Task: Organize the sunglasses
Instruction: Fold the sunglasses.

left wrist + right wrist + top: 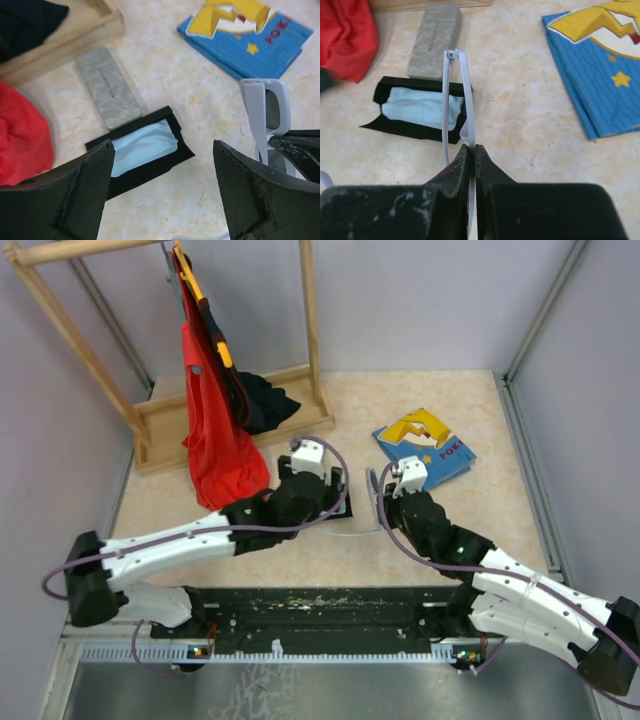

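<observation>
Nearest the lens, my right pincer (472, 150) is clamped fully shut on the white sunglasses (256, 112). It pinches the thin edge of the frame, so the pair stands on edge and, as I judge it, rides clear of the counter (520, 130). This narrow hold keeps the dark lenses untouched and lets the pair go lengthwise into a case. My left pincer (164, 150) gapes wide and holds nothing. It hovers over the open black case (382, 90), probably coming to take the open arm of the white sunglasses. The case lies with its flap spread and a light-blue cloth (417, 107) bedded inside, a lining for the lenses. The grey case (432, 40), closed, lies just beyond it. I cannot pick out the wire-framed pair with certainty.
</observation>
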Action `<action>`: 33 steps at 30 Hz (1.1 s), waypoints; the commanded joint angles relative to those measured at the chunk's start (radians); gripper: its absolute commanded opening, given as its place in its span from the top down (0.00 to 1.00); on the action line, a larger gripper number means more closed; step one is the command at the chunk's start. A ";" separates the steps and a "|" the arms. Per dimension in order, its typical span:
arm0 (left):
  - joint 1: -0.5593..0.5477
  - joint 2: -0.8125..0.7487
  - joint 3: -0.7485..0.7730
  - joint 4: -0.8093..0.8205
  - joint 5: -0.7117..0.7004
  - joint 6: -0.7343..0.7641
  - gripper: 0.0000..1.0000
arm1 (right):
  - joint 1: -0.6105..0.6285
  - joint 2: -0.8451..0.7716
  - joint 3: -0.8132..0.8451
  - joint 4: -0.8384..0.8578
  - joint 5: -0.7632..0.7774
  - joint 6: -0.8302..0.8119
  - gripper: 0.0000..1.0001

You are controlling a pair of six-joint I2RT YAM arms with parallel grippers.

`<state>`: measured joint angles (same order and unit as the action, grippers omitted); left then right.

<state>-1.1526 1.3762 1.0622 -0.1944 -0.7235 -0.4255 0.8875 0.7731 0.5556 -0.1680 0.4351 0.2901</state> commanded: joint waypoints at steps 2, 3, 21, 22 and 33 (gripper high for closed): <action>-0.002 -0.253 -0.103 0.044 -0.028 0.148 0.20 | -0.018 -0.004 0.025 -0.029 0.194 0.096 1.00; -0.001 -0.295 -0.125 0.055 0.015 0.169 0.23 | -0.029 0.005 0.034 -0.039 0.201 0.109 1.00; -0.015 -0.221 -0.280 0.178 0.447 0.179 1.00 | -0.131 0.069 0.226 -0.004 0.206 0.159 1.00; -0.016 -0.204 -0.273 0.192 0.433 0.179 1.00 | -0.130 0.062 0.219 0.019 0.178 0.150 1.00; -0.015 -0.044 -0.094 0.207 0.253 0.223 1.00 | -0.130 -0.025 0.106 0.081 -0.002 0.015 1.00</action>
<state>-1.1633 1.3144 0.8959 -0.0349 -0.4038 -0.2279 0.7631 0.7799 0.6880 -0.1562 0.5140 0.3824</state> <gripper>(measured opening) 0.005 0.019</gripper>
